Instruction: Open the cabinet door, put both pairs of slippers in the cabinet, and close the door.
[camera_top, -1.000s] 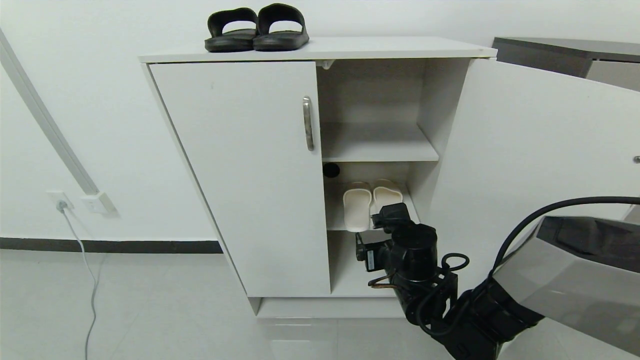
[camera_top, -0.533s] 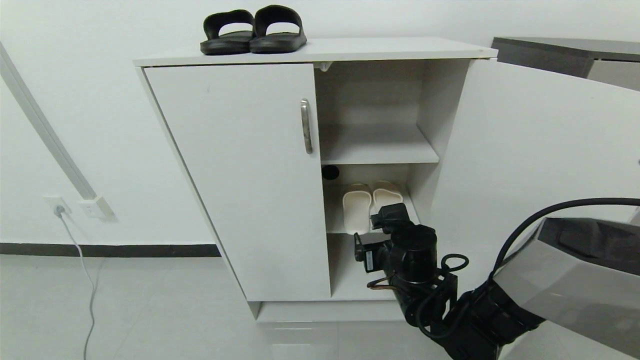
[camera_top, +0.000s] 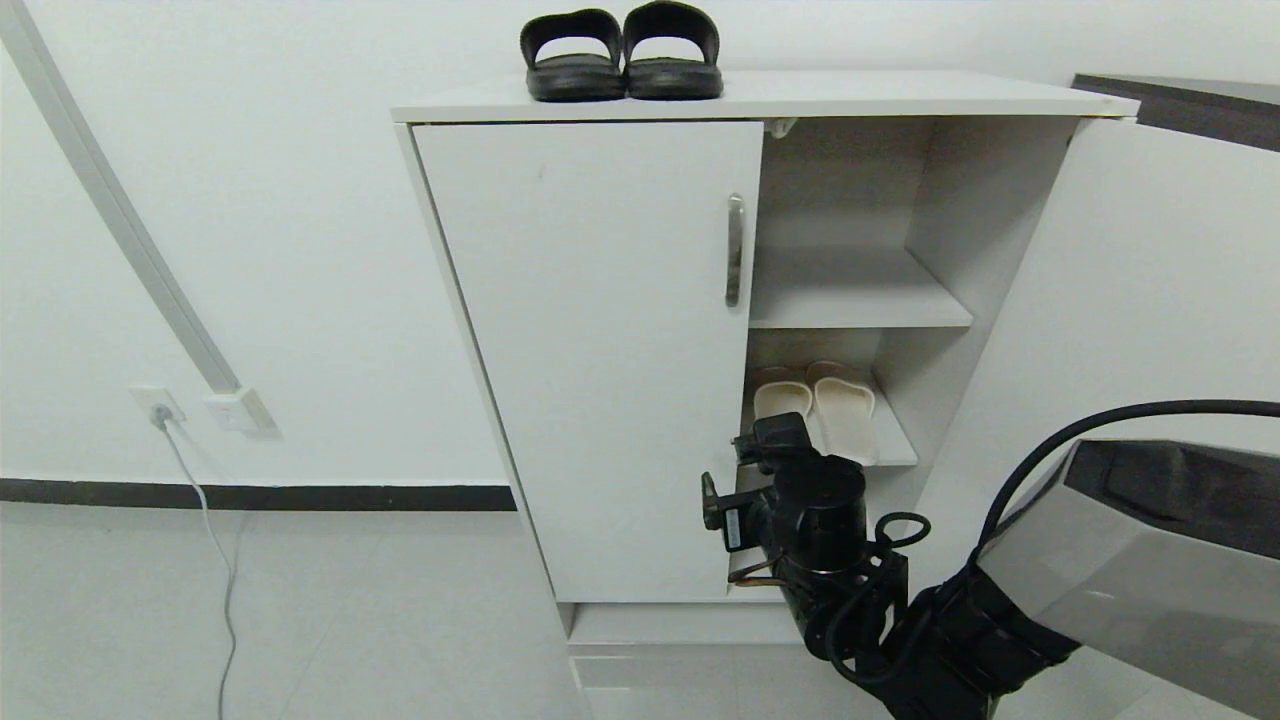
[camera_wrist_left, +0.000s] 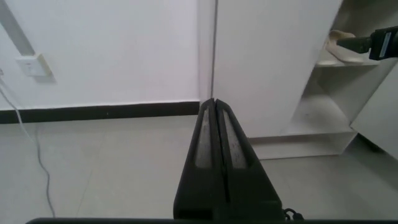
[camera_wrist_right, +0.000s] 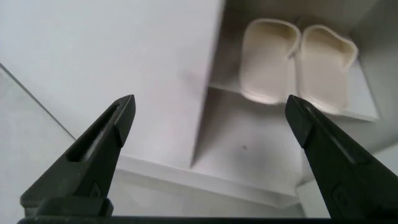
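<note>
A pair of black slippers (camera_top: 622, 55) stands on top of the white cabinet (camera_top: 900, 95). Its right door (camera_top: 1130, 300) is swung wide open; the left door (camera_top: 600, 350) with a metal handle (camera_top: 735, 250) is closed. A pair of white slippers (camera_top: 820, 410) (camera_wrist_right: 298, 59) lies side by side on the middle shelf inside. My right gripper (camera_top: 770, 440) (camera_wrist_right: 210, 102) is open and empty, just in front of that shelf, near the left door's edge. My left gripper (camera_wrist_left: 214, 102) is shut with nothing in it, low over the floor, left of the cabinet.
The upper shelf (camera_top: 860, 300) and the bottom compartment (camera_wrist_right: 261, 155) hold nothing. A wall socket (camera_top: 155, 405) with a hanging cable (camera_top: 215, 540) is on the left wall. Dark furniture (camera_top: 1200, 100) stands behind the open door. Bare floor lies left of the cabinet.
The head camera has shifted, so the cabinet now sits farther right in the picture. My right gripper now stands left of the white slippers, by the left door's edge, still open.
</note>
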